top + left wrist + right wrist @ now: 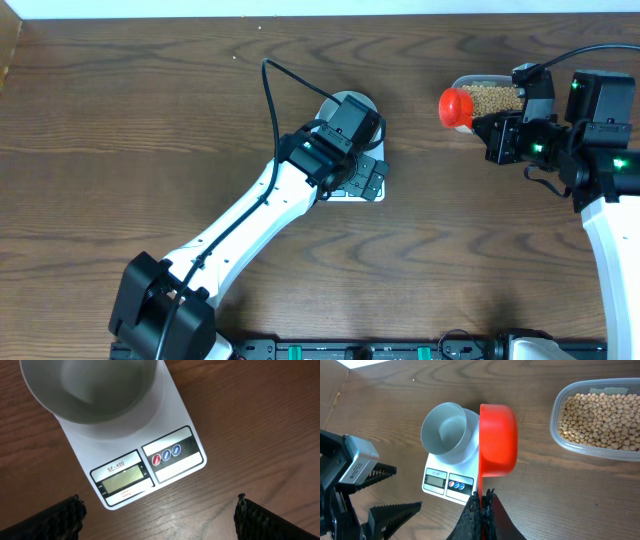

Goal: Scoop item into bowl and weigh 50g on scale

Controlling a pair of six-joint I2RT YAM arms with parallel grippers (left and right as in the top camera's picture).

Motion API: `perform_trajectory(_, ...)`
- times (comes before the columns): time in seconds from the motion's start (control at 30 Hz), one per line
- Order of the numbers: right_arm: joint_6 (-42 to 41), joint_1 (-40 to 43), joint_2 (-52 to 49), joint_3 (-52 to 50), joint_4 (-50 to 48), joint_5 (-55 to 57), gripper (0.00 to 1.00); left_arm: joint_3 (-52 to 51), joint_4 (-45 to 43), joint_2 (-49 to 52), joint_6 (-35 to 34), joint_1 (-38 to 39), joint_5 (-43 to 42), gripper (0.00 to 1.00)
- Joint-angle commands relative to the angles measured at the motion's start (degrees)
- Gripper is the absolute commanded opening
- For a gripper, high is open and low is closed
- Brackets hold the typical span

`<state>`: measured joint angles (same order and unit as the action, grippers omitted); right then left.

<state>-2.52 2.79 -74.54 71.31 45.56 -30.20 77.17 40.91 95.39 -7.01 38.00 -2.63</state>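
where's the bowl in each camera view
Overhead: the bowl sits just above centre, partly hidden by the left arm.
Left wrist: the bowl is top left, cut off by the upper edge.
Right wrist: the bowl is left of centre, beside the red scoop.
Shared landmark: the white scale it stands on.

My overhead camera looks straight down on the whole wooden table from far off. My left wrist camera hangs close above the scale and bowl, facing down. My right wrist camera sits farther back, looking slantwise past the red scoop. All three views share scale and bowl.
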Motion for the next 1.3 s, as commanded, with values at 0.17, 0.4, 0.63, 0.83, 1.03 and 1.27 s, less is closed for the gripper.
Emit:
perform_trajectory(0.17, 0.92, 0.13, 0.39, 1.22, 0.33, -0.81, 0.01, -0.17, 0.24, 0.00, 1.01, 0.07, 0.33, 0.97)
perform_trajectory(0.4, 0.92, 0.13, 0.39, 1.22, 0.52, -0.79, 0.01, -0.17, 0.24, 0.00, 0.98, 0.07, 0.35, 0.97)
perform_trajectory(0.63, 0.92, 0.13, 0.39, 1.22, 0.57, -0.76, 0.01, -0.17, 0.24, 0.00, 0.98, 0.07, 0.33, 0.97)
perform_trajectory(0.83, 1.36, 0.13, 0.39, 1.22, 0.52, -0.76, 0.01, -0.17, 0.24, 0.00, 0.98, 0.07, 0.35, 0.97)
perform_trajectory(1.03, 1.44, 0.17, 0.42, 1.22, 0.87, 0.11, 0.01, -0.17, 0.24, 0.00, 0.98, 0.07, 0.35, 0.97)
perform_trajectory(1.27, 1.53, 0.17, 0.42, 1.22, -0.07, 0.07, 0.01, -0.17, 0.24, 0.00, 0.98, 0.07, 0.35, 0.97)
